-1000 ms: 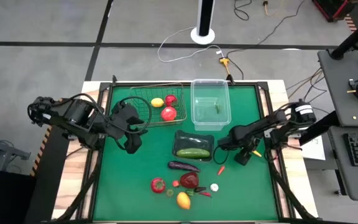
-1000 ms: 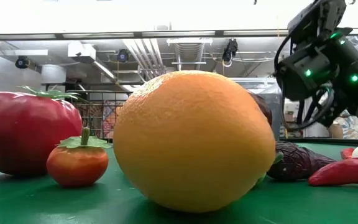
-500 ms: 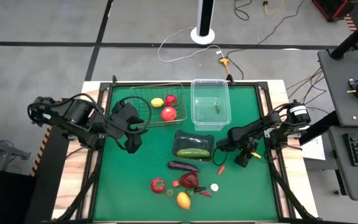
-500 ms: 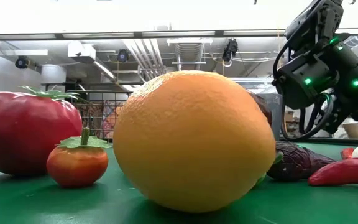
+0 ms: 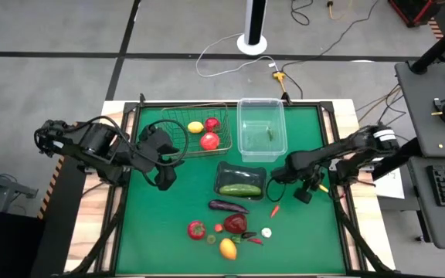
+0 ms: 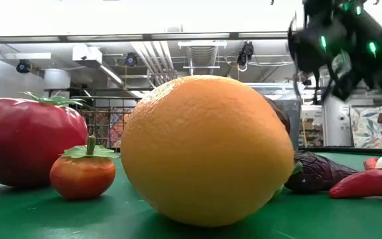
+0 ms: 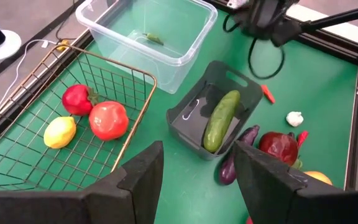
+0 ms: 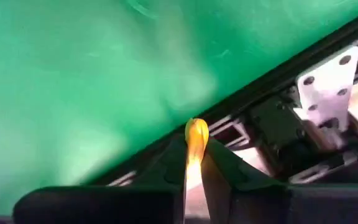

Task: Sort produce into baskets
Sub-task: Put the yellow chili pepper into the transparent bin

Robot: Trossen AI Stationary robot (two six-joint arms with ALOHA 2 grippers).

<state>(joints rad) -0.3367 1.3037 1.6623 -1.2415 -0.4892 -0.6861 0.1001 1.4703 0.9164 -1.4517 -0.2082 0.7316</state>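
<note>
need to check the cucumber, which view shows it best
The left wrist view: the cucumber lies whole and large in the dark tray. The high view shows it small; low and right wrist views miss it.

Green table point(image 5: 168, 224): 3 baskets point(image 5: 178, 127), loose produce point(image 5: 229, 207).

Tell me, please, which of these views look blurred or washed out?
Right wrist view: green mat smeared by motion, only the small orange piece between the fingers sharp. Low view: the right arm blurred, ceiling lights blown out. High and left wrist views: crisp.
</note>
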